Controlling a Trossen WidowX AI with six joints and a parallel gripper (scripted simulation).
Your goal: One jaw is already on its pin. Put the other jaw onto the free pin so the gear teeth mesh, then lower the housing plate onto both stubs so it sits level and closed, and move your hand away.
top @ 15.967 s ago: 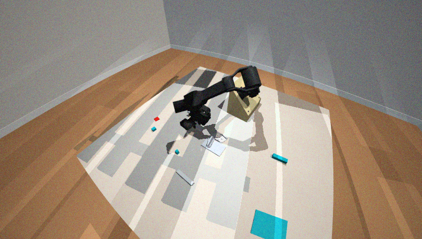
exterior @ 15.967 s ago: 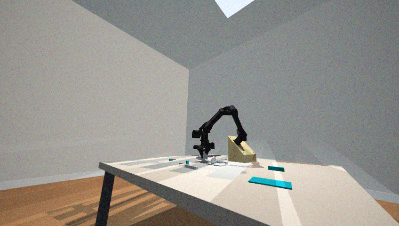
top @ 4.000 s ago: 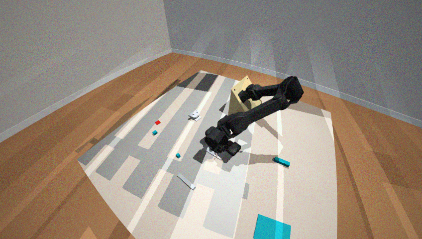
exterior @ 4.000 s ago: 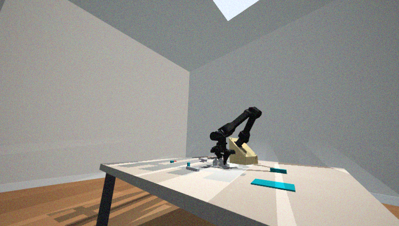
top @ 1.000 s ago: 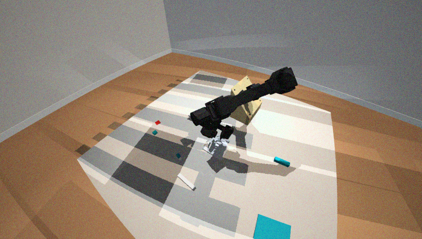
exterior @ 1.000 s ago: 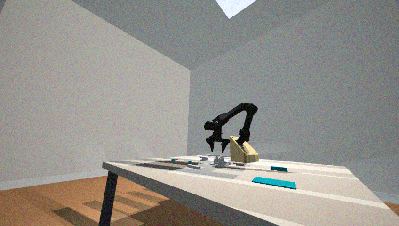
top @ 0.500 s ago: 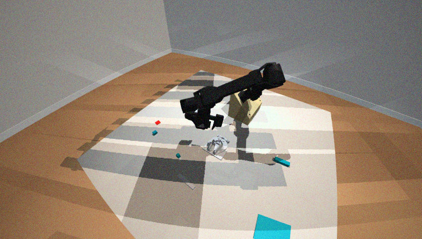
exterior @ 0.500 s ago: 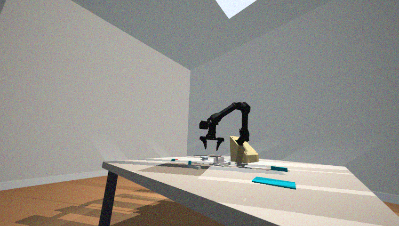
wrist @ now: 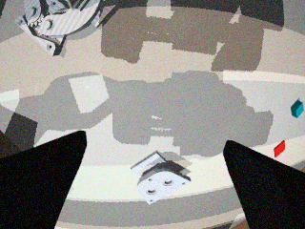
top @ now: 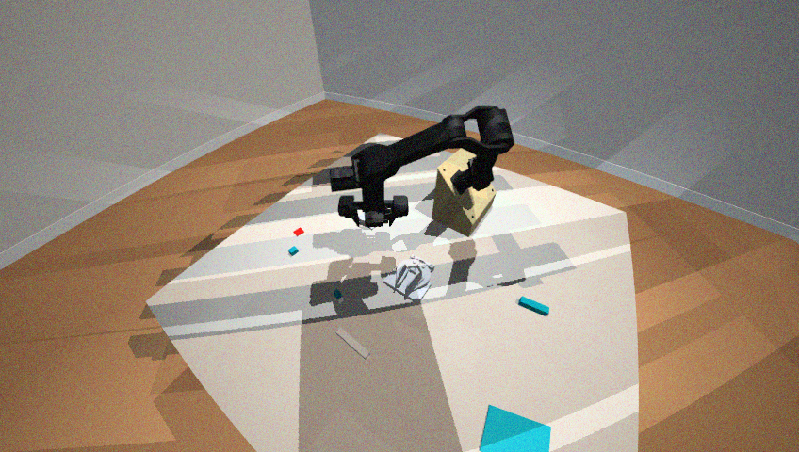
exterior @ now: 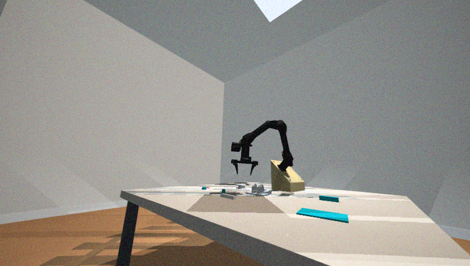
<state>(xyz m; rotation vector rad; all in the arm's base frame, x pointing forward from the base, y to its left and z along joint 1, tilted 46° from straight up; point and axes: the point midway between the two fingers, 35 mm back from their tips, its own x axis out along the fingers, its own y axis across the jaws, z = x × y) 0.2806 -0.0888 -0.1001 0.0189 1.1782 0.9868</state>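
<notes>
We judge both jaws [top: 413, 276] [exterior: 258, 188] [wrist: 67, 20] seated on the desk [top: 527, 358] [exterior: 369, 230] [wrist: 200, 67]. The housing plate [exterior: 241, 186] [wrist: 162, 184] lies apart, below our claw [top: 373, 221] [exterior: 244, 174] [wrist: 158, 144], which stands wide and empty. Next: descend, align, grip the plate.

Arm arched forward; jaws [top: 373, 222] [exterior: 244, 173] [wrist: 155, 138] wide open, pointing down, gripping nothing.

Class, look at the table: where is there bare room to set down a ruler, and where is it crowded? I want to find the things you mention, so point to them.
One bare patch lies between the pale bar [top: 352, 343] [exterior: 228, 196] and the large teal plate [top: 518, 430] [exterior: 322, 214]. Another stretches right of the teal bar [top: 533, 305] [exterior: 328, 198] in the top view. It is most crowded around the grey jaw assembly [top: 412, 278] [exterior: 259, 189], below the open gripper [top: 373, 222] [exterior: 244, 174].
</notes>
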